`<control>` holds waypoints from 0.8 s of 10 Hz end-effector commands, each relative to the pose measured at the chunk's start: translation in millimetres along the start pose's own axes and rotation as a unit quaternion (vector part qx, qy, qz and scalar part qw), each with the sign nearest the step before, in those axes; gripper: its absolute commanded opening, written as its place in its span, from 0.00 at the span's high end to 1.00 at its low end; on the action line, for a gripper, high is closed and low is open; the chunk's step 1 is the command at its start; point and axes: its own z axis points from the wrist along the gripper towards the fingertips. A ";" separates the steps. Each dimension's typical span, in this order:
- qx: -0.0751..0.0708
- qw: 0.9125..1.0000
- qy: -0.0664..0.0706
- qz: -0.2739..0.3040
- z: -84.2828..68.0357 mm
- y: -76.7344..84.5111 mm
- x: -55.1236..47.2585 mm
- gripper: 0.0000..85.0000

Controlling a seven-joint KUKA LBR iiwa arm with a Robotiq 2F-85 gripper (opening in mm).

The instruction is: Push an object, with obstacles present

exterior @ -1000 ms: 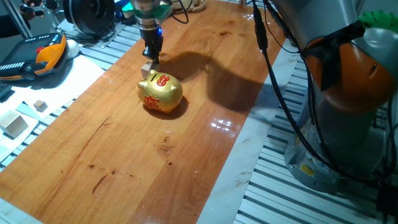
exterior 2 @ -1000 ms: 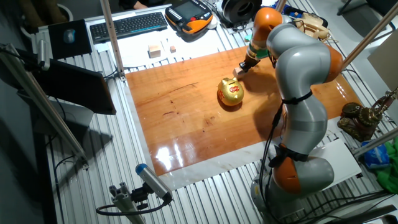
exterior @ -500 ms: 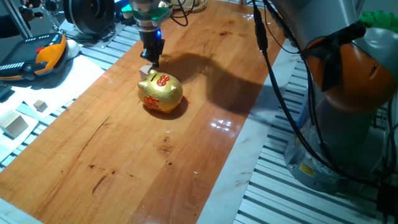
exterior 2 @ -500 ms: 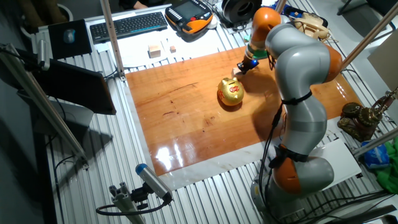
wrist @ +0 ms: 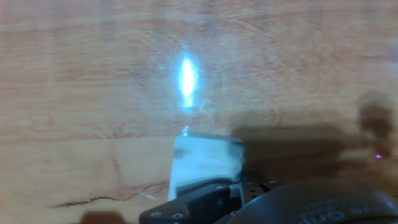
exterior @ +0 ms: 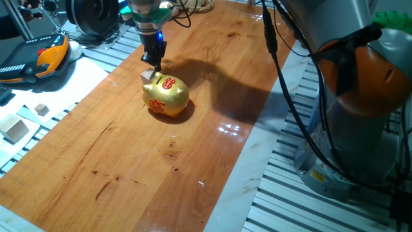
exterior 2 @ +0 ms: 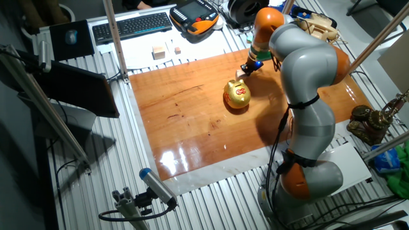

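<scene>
The small pale beige cube [exterior: 149,75] sits on the wooden table [exterior: 129,161], touching or nearly touching the back of the golden piggy bank [exterior: 166,96]. My gripper [exterior: 154,62] stands just behind the cube with its fingers together and nothing between them, its tips close to the cube's far top edge. In the other fixed view the gripper [exterior 2: 246,68] is just beyond the cube [exterior 2: 241,74] and the piggy bank [exterior 2: 238,94]. The hand view shows the pale cube just beyond the dark gripper parts; the piggy bank is out of it.
A larger pale wooden block [exterior: 14,127] and a tiny cube [exterior: 41,109] lie off the table's left edge. An orange teach pendant [exterior: 38,58] is at the back left. The robot's base [exterior: 360,103] stands to the right. A keyboard [exterior 2: 131,25] lies beyond the table.
My gripper has shifted a little to the left along the table's back. The cube has slid slightly toward the piggy bank and shows more fully. The piggy bank has not moved.
</scene>
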 end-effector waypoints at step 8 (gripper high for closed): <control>0.005 1.000 0.000 -0.018 4.0 13.8 -5.9 1.00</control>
